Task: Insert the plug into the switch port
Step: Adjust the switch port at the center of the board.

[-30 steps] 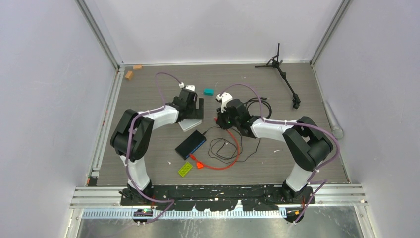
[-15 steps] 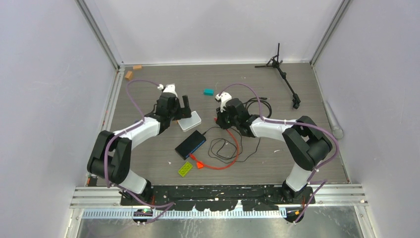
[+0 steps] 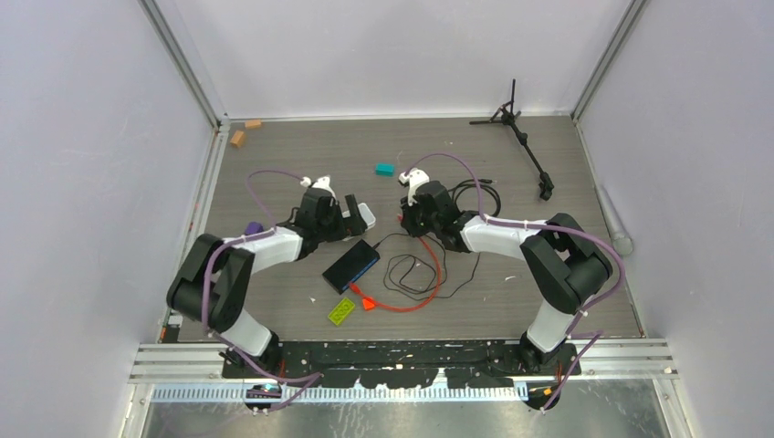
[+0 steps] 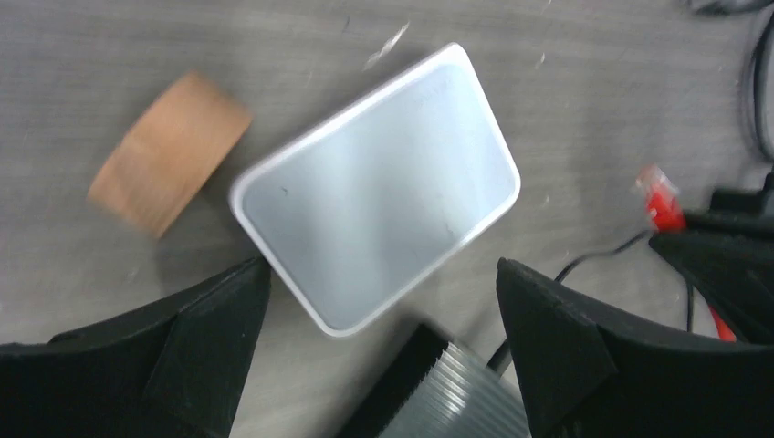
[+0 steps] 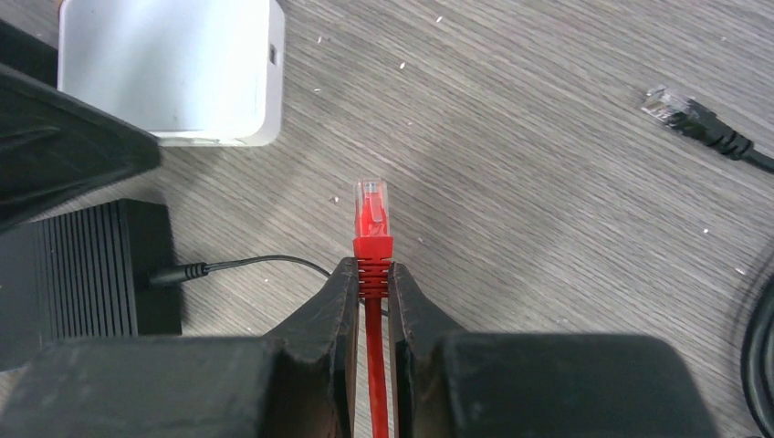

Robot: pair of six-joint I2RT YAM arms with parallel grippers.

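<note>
Teal block (image 3: 384, 169), blk tripod (image 3: 507, 116) at rear

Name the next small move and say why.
Probably push the white box to the right with the left gripper still open. Its open fingers flank the box's near corner, while the right gripper holds the plug, which is apart from the box and in no port.

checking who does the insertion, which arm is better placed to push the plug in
Right. The right gripper is shut on the red plug, tip sticking out in front. The left gripper is open and empty over the white box.
</note>
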